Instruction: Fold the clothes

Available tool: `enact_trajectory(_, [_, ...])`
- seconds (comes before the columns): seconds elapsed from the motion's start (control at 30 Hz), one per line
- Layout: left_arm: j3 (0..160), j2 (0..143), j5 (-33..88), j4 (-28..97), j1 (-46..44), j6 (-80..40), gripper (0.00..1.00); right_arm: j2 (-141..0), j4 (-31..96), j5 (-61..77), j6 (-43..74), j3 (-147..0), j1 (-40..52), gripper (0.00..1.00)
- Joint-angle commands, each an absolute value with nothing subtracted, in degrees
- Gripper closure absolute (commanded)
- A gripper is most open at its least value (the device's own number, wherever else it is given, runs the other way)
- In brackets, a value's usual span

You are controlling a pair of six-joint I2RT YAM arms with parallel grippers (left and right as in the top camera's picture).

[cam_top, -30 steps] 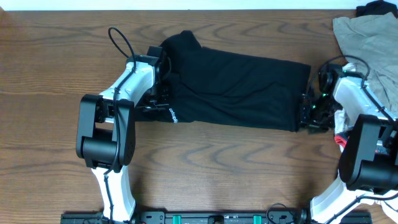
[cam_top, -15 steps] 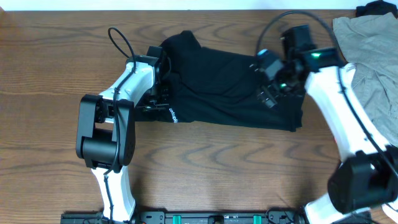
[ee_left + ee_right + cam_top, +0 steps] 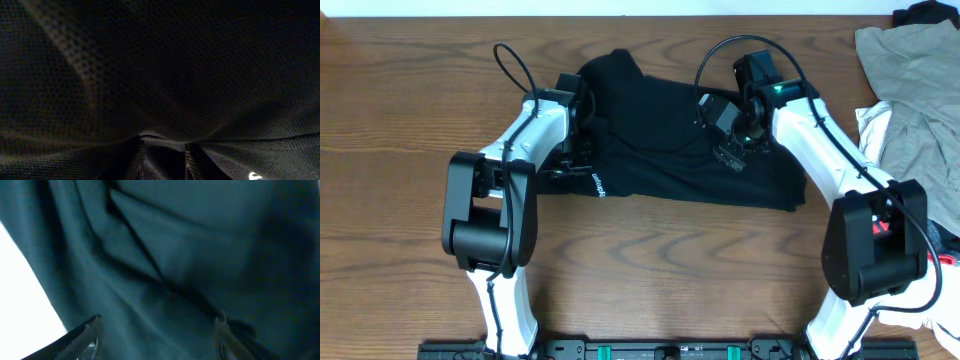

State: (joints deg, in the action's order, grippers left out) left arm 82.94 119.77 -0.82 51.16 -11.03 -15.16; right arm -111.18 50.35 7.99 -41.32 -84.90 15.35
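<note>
The clothes (image 3: 660,130), a long black garment, lie spread across the middle of the table, with a small white logo (image 3: 598,185) near the left end. My left gripper (image 3: 586,140) sits at that left end, part open at the black fabric (image 3: 162,150). The logo (image 3: 255,176) shows at the lower right of the left wrist view. My right gripper (image 3: 728,150) hovers over the garment's right half. Its jaws stand wide open around my right gripper's gap (image 3: 157,335), with only creased fabric (image 3: 190,255) beyond them.
A beige-khaki garment (image 3: 915,80) lies at the back right corner, with a white item (image 3: 873,122) beside it and a dark bundle (image 3: 925,12) at the far edge. Bare wooden table (image 3: 400,120) lies to the left and front.
My right arm has swung left from the garment's right end to above its right half, and its jaws have opened. The left arm has not moved.
</note>
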Motion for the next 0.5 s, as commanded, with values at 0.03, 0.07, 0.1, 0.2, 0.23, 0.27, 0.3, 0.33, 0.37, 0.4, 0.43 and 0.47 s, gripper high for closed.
enact_trajectory(0.03, [81.97,119.90,-1.50,50.26,-10.68,-15.27,0.71,-114.30,49.67,7.46,-45.54,-84.73,16.16,0.31])
enact_trajectory(0.07, [81.95,119.90,-1.50,50.24,-10.68,-15.27,0.71,-114.78,49.67,7.49,-45.54,-84.73,16.21,0.31])
enact_trajectory(0.1, [81.95,119.90,-1.50,50.24,-10.68,-15.27,0.71,-115.50,49.67,7.49,-45.54,-84.73,16.27,0.31])
enact_trajectory(0.2, [81.95,119.90,-1.50,50.19,-10.68,-15.27,0.71,-116.86,49.67,7.51,-45.52,-84.73,16.43,0.31])
enact_trajectory(0.23, [81.95,119.90,-1.50,50.09,-10.68,-15.27,0.71,-117.43,49.67,7.49,-45.54,-84.73,16.53,0.31])
enact_trajectory(0.27, [81.97,119.90,-1.50,50.04,-10.68,-15.27,0.71,-117.75,49.63,7.46,-45.54,-84.73,16.58,0.32])
enact_trajectory(0.3, [81.95,119.90,-1.50,50.02,-10.68,-15.27,0.71,-118.15,49.36,7.46,-45.52,-84.73,16.58,0.35])
enact_trajectory(0.33, [81.95,119.90,-1.50,50.00,-10.68,-15.27,0.71,-118.26,49.04,7.40,-45.52,-84.73,16.58,0.41])
enact_trajectory(0.37, [81.95,119.90,-1.50,50.00,-10.68,-15.27,0.71,-118.34,48.60,7.31,-45.47,-84.73,16.58,0.48])
enact_trajectory(0.4, [81.95,119.90,-1.50,50.00,-10.68,-15.27,0.71,-118.34,47.75,6.83,-44.80,-84.73,16.58,0.62])
enact_trajectory(0.43, [81.95,119.90,-1.50,50.00,-10.68,-15.27,0.71,-118.34,46.92,6.11,-43.35,-84.73,16.58,0.74])
enact_trajectory(0.47, [81.95,119.90,-1.50,50.00,-10.68,-15.27,0.71,-118.34,46.00,5.08,-41.58,-84.73,16.58,0.85])
